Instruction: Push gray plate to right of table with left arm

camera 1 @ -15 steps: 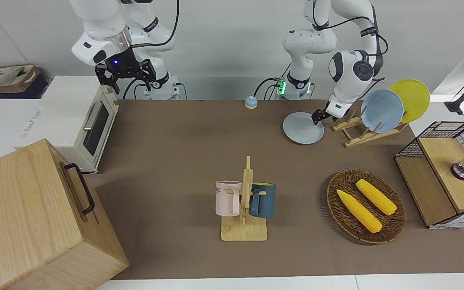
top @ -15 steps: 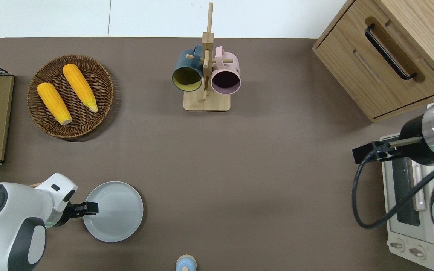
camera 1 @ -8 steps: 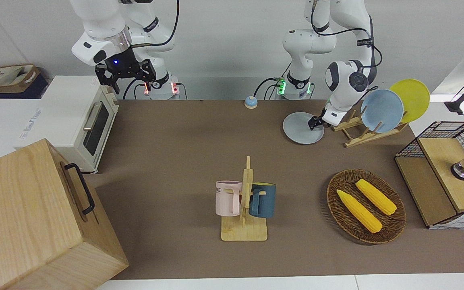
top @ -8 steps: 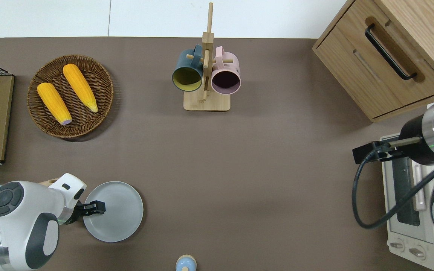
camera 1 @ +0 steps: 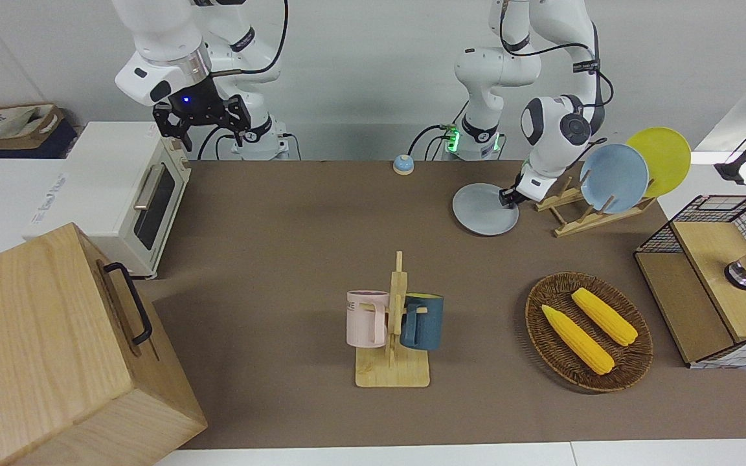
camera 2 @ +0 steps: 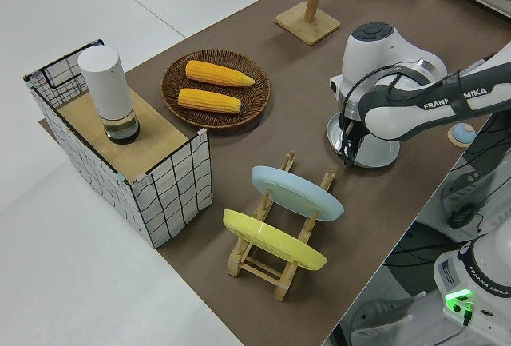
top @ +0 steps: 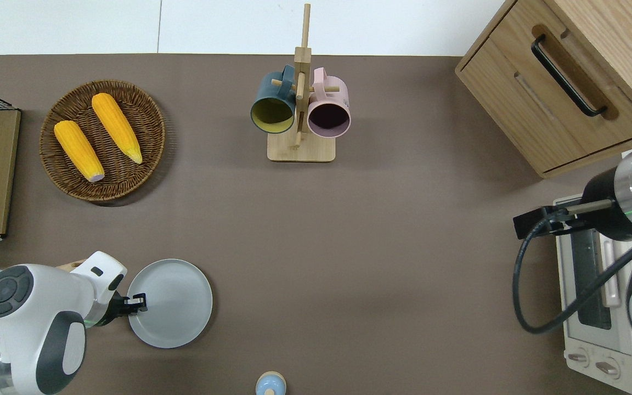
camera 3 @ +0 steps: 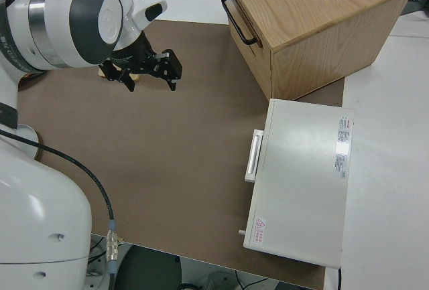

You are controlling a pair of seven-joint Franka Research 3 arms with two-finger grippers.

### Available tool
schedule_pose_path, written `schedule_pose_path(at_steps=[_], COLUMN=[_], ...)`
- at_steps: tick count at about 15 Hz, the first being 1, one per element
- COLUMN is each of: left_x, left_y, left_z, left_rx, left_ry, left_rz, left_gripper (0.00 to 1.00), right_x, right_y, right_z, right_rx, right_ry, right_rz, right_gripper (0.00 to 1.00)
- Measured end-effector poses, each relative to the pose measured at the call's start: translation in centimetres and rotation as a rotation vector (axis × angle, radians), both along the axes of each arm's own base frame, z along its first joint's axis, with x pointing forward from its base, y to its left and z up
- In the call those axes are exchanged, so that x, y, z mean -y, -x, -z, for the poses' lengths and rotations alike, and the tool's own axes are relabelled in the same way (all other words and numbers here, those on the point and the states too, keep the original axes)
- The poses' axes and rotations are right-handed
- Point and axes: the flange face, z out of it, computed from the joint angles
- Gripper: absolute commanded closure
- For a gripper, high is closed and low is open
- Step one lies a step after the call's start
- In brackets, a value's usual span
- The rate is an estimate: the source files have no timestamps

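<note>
We cannot make out whether the left gripper [top: 139, 303] has its fingers parted or pressed together: in the overhead view its black tip is a small dark shape, and in the left side view the arm's own wrist covers most of it. Whether that tip touches the plate's surface or only hangs just above it is also unclear to us. The left arm [camera 1: 554, 129] hides part of the wooden plate rack [camera 1: 580, 213] in the front view, and the overhead view cuts that rack off almost entirely.

The gray plate [top: 170, 303] lies flat on the table [top: 349, 230], close to the edge nearest the robots, toward the left arm's end. The gripper's tip sits at the plate's rim on the side facing the left arm's end of the table, over the edge of the plate. The plate rests just beside the rack, which holds a light-blue plate [camera 1: 614, 178] and a yellow plate [camera 1: 661, 158] on edge. A woven basket [top: 154, 123] with two corn cobs [top: 77, 151] lies farther from the robots than the gray plate.

The right gripper [camera 1: 201, 120] is parked with its fingers spread apart.
</note>
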Motion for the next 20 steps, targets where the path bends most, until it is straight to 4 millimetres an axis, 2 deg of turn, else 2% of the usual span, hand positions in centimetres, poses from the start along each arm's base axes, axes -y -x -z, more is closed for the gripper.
schedule_pose_path(at_steps=[15, 18, 20], left_x=[0.4, 1.8, 3.9], left_y=[0.0, -0.1, -0.1], left_z=[-0.1, -0.2, -0.1], left_rx=[0.002, 0.004, 0.001], left_ry=[0.001, 0.016, 0.021], left_rz=[0.014, 0.009, 0.003], left_gripper=[1.0, 1.0, 1.0], right_x=[0.0, 0.0, 0.0], right_y=[0.0, 0.0, 0.0], right_z=[0.0, 0.0, 0.0], right_rx=[0.0, 0.0, 0.0], right_ry=[0.0, 0.0, 0.0], right_rz=[0.0, 0.0, 0.0], right_gripper=[0.017, 0.017, 0.017])
